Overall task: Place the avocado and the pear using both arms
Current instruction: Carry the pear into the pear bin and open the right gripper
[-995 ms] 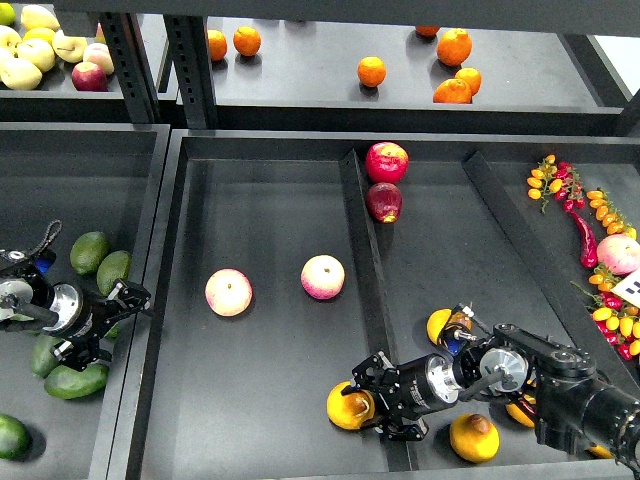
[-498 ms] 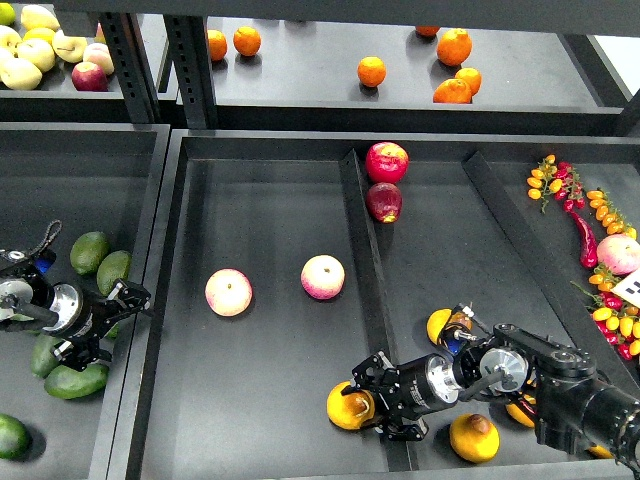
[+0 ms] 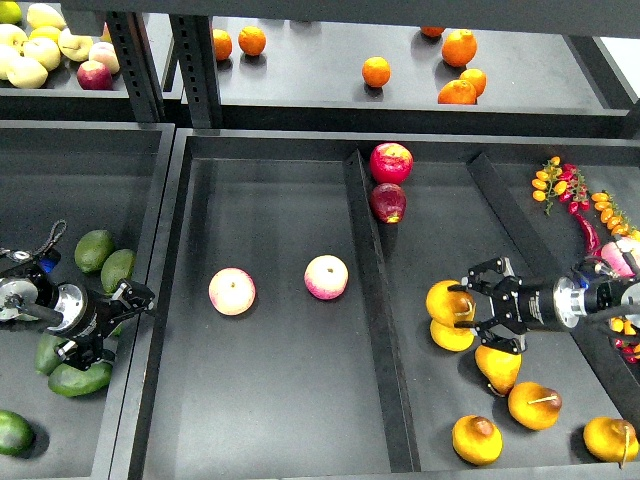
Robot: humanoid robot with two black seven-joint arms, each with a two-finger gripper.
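Observation:
Several dark green avocados lie in the left bin, the nearest avocado (image 3: 117,269) just above my left gripper (image 3: 122,322). That gripper is open and empty, pointing right by the bin's wall. In the right compartment lie several yellow-orange pears. My right gripper (image 3: 467,306) comes in from the right, and its fingers (image 3: 489,272) close on the top and bottom of one pear (image 3: 442,299). This pear sits just above a second pear (image 3: 450,338).
Two pink-yellow apples (image 3: 232,291) (image 3: 326,277) lie in the middle tray. Two red apples (image 3: 390,162) sit beside the divider (image 3: 372,300). More pears (image 3: 534,405) lie front right. Peppers and small tomatoes (image 3: 560,182) lie far right. Oranges (image 3: 376,71) are on the back shelf.
My right arm has left the front of the middle tray and now reaches in from the right. The pear that lay there is gone. The left arm has hardly moved.

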